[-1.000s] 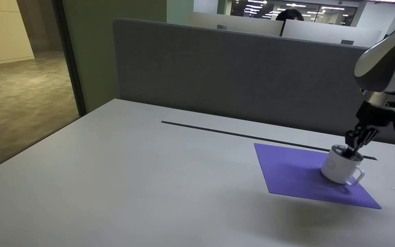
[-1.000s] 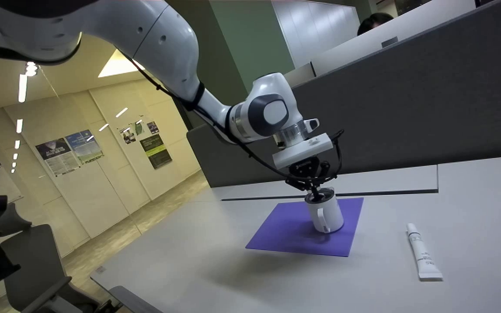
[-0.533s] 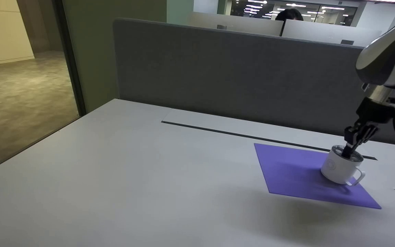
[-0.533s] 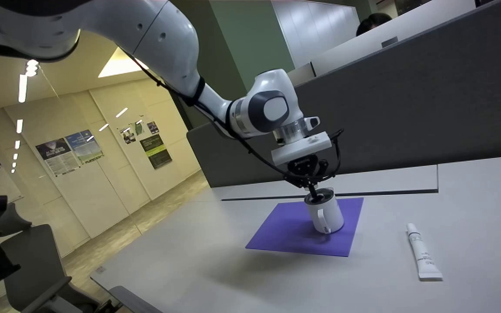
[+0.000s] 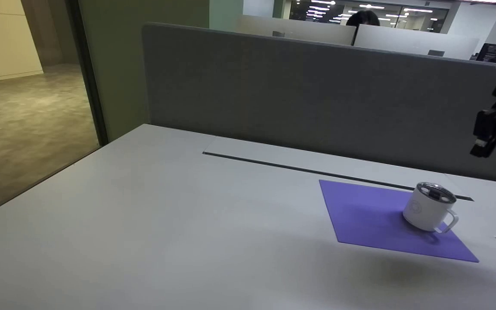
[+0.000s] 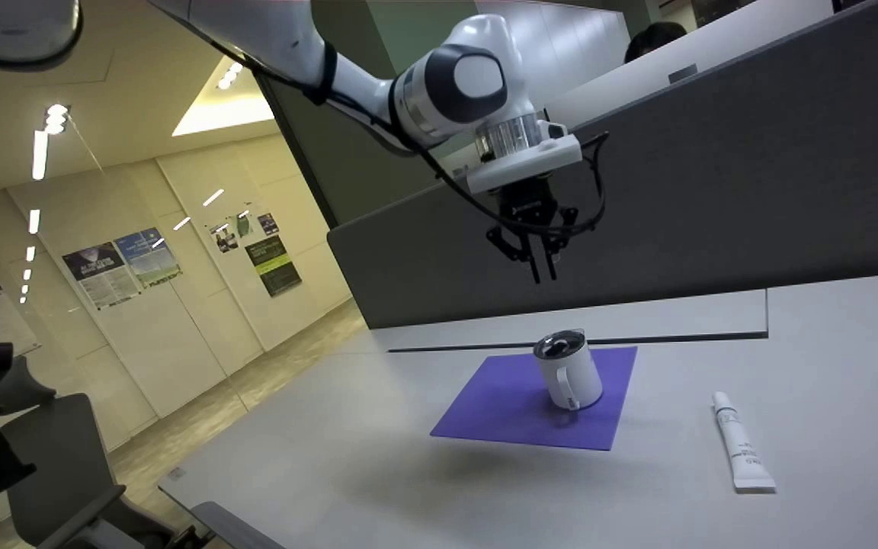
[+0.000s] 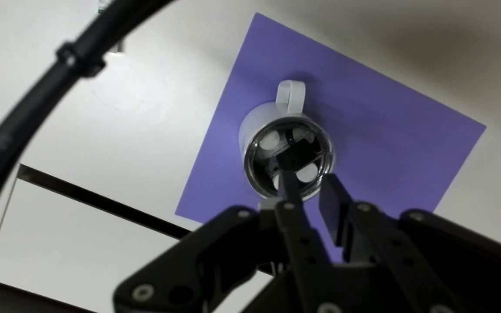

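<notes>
My gripper [image 6: 545,279] hangs in the air above the white mug [image 6: 581,377], clear of it in both exterior views. A narrow gap shows between the fingers [image 7: 336,204], and nothing is held there. The mug stands upright on a purple sheet [image 5: 360,215], its handle [image 7: 296,96] toward the top of the wrist view. It wears a clear lid with a black slider [image 7: 296,155]. In the wrist view one fingertip overlaps the near part of the lid and hides a little of it.
A white tube [image 6: 740,446] lies on the table beside the sheet. A grey partition [image 5: 295,99] stands along the table's back edge, behind the gripper. A black cable [image 7: 37,100] runs along the arm. A chair [image 6: 58,457] is off the table's edge.
The gripper has risen from the mug's lid, up and away, and its fingers have parted a little. Mug and sheet have stayed where they were.
</notes>
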{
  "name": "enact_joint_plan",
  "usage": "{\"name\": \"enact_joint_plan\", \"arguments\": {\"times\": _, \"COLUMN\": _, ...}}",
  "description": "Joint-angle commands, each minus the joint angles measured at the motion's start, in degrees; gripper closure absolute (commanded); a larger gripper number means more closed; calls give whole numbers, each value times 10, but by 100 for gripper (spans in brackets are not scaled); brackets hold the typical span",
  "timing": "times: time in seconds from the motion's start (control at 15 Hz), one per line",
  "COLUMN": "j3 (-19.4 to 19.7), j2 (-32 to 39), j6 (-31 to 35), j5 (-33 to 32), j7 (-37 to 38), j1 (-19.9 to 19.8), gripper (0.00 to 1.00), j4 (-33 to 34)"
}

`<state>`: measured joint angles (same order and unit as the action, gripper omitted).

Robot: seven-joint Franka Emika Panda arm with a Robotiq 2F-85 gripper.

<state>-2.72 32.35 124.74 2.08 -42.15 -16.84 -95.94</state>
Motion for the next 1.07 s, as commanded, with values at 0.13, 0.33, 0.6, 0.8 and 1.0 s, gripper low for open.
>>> {"name": "enact_joint_plan", "arguments": {"times": 0.13, "j3": 27, "j2": -29, "j6": -46, "j5": 0, "j7": 2, "j1": 5, "gripper": 33, "j4": 21}}
{"name": "enact_joint_plan", "arguments": {"times": 0.33, "j3": 32, "j2": -34, "j6": -45, "j5": 1, "j7": 4, "j1": 6, "gripper": 13, "j4": 22}}
{"name": "enact_joint_plan", "arguments": {"times": 0.6, "j3": 31, "j2": -36, "j6": -44, "j5": 5, "j7": 4, "j1": 7, "gripper": 0, "j4": 22}}
{"name": "enact_joint_plan", "arguments": {"times": 0.8, "j3": 30, "j2": -29, "j6": -35, "j5": 7, "j7": -2, "j1": 6, "gripper": 0, "j4": 17}}
{"name": "enact_joint_plan", "arguments": {"times": 1.0, "j3": 30, "j2": -26, "j6": -35, "j5": 7, "j7": -2, "j1": 6, "gripper": 0, "j4": 16}}
